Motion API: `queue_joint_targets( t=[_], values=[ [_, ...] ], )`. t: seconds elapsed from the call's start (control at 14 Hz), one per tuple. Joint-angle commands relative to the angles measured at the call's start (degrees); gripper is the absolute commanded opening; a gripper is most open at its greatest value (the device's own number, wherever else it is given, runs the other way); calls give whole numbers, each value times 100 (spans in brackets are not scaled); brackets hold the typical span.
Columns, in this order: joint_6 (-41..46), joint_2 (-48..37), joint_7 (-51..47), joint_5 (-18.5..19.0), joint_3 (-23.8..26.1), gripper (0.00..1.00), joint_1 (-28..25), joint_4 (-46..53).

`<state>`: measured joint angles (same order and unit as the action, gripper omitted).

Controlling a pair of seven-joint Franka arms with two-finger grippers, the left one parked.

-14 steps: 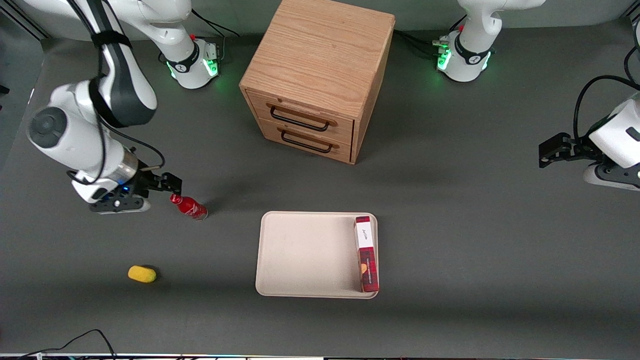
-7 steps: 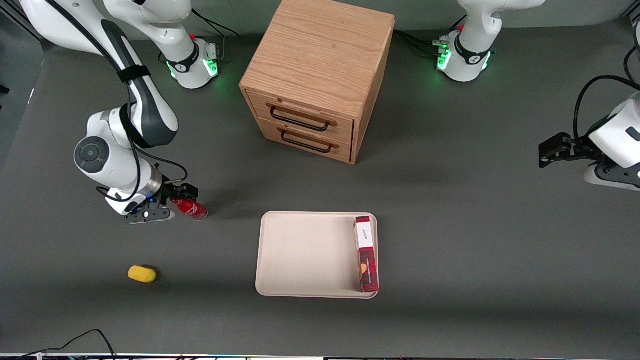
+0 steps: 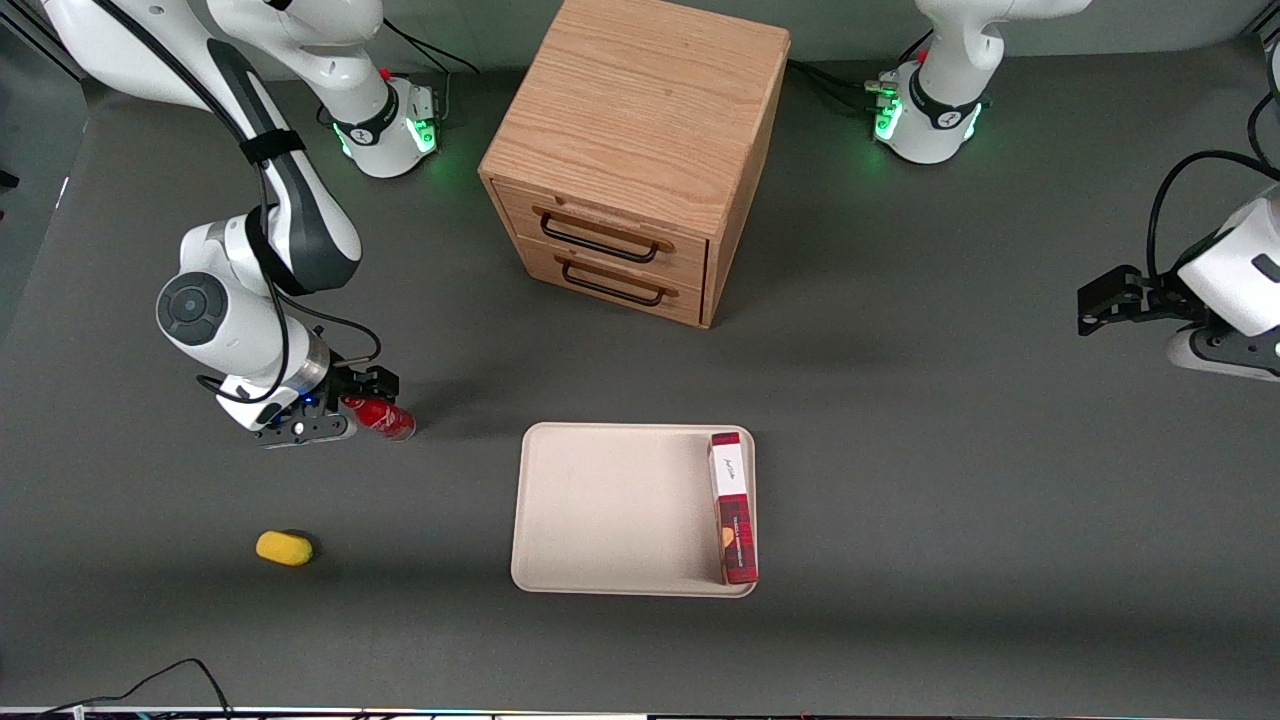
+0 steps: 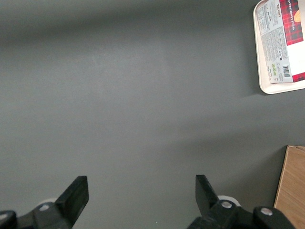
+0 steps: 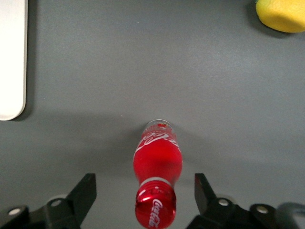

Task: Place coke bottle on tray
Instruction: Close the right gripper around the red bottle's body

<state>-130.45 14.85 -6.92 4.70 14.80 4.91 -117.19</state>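
Note:
The coke bottle (image 3: 386, 420) is small and red with white lettering, and it stands on the dark table toward the working arm's end. My right gripper (image 3: 362, 400) is down at its top. In the right wrist view the gripper (image 5: 144, 187) is open, one black finger on each side of the bottle (image 5: 157, 164), level with its red cap. There is a gap between the cap and each finger. The beige tray (image 3: 610, 505) lies flat near the table's middle, well apart from the bottle, and a rounded corner of the tray (image 5: 12, 57) shows in the right wrist view.
A long red plaid box (image 3: 733, 505) lies in the tray along the rim toward the parked arm. A small yellow oval object (image 3: 284, 548) sits on the table nearer the front camera than the bottle. A wooden two-drawer cabinet (image 3: 630, 150) stands farther back.
The right arm swung in toward the bottle and the gripper came down over its cap, which now sits between the fingers. The bottle, tray and box have not moved.

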Motion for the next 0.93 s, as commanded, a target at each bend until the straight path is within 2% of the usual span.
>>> queue_joint_targets(
  t=[0.0,0.29,0.43,0.71,0.86],
  values=[
    [37,-228,-2,84,49,65,19,-146],
    [125,-368,41,84,49,26,54,-138],
    [326,-430,50,93,49,0,71,-103],
    [677,-702,164,102,49,0,71,2],
    [1413,-799,173,102,49,0,89,509]
  ],
)
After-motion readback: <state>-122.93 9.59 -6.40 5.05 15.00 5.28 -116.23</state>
